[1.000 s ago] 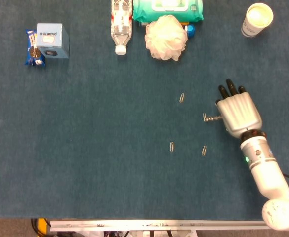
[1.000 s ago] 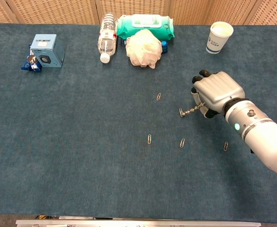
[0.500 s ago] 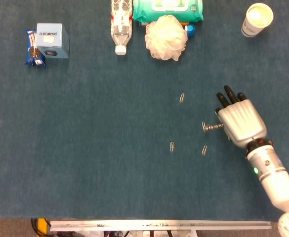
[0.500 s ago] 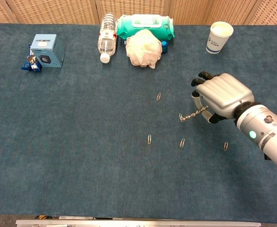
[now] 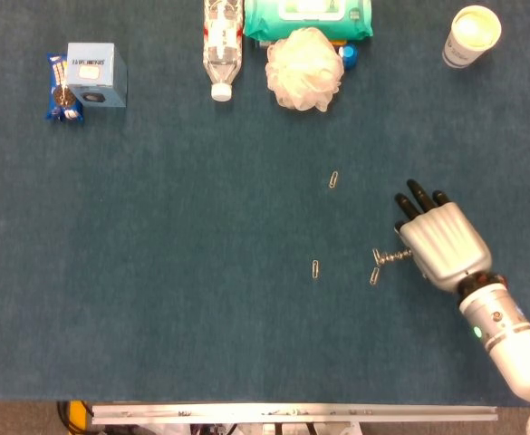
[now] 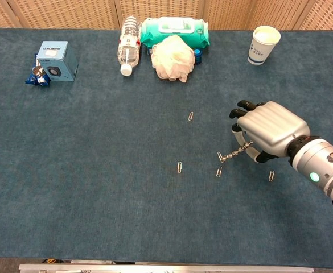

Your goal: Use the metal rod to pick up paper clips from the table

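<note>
My right hand holds a short metal rod that sticks out to the left, its tip just above a paper clip on the blue cloth. Two more paper clips lie further left and further back. Another clip lies below my hand in the chest view. My left hand is not in sight.
Along the far edge stand a water bottle, a green wipes pack, a white mesh sponge and a paper cup. A blue box with a snack wrapper sits at the far left.
My right hand has drawn toward the table's front edge with the rod, bringing the rod's tip down close to the nearest paper clip.
</note>
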Controlling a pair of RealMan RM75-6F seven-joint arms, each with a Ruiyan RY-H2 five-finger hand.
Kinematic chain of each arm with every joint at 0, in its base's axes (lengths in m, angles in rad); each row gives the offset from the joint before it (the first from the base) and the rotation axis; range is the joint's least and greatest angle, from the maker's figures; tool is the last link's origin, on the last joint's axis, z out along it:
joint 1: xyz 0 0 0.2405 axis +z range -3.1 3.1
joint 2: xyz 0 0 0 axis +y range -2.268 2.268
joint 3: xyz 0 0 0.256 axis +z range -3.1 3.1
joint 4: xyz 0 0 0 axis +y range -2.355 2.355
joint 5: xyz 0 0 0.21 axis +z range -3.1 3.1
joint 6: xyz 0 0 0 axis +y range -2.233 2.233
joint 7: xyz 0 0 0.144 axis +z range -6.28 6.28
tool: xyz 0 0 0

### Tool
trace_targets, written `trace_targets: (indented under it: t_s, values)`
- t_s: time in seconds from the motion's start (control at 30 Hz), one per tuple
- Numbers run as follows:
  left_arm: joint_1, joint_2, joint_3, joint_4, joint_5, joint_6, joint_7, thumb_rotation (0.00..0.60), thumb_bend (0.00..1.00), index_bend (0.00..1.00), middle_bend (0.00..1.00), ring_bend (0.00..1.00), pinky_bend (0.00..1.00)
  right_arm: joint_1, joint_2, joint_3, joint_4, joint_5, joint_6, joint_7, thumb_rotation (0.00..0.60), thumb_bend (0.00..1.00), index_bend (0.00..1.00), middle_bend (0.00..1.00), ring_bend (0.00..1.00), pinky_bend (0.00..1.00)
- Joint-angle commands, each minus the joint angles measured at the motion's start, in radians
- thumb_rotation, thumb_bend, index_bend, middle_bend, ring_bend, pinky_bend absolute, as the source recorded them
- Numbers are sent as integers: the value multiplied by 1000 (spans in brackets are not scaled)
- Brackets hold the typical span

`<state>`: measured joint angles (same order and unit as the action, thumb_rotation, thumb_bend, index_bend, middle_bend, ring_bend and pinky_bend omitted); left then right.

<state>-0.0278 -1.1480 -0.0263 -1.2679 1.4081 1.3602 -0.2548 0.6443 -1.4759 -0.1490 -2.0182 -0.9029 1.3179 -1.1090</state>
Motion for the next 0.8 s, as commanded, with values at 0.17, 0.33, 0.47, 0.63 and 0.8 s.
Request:
trace_targets:
  t_s: [0.17,0.33,0.47,0.63,0.8]
  values:
    - [3,-2,-3,-2,-7,2,-2,600,142,573,562,535,738,-3,-5,-4,6,4,-12,-10,600,389,624,181,51,239]
    - [6,-4,-2,3,-9,2,-9,600,142,573,563,535,738,-2,-15,-2,12,9,-23,-18,600,389,624,181,51,239]
    - [8,-6,-3,6,-11,3,-16,600,142,573,562,535,738,3,-22,1,17,19,-33,-28,600,388,624,181,51,239]
    - [9,-6,-3,8,-12,4,-20,600,142,573,563,535,738,8,-27,7,21,29,-39,-36,600,388,624,181,51,239]
    - [9,-7,-4,9,-11,4,-22,600,142,573,562,535,738,10,-29,9,22,34,-40,-42,600,388,624,181,51,239]
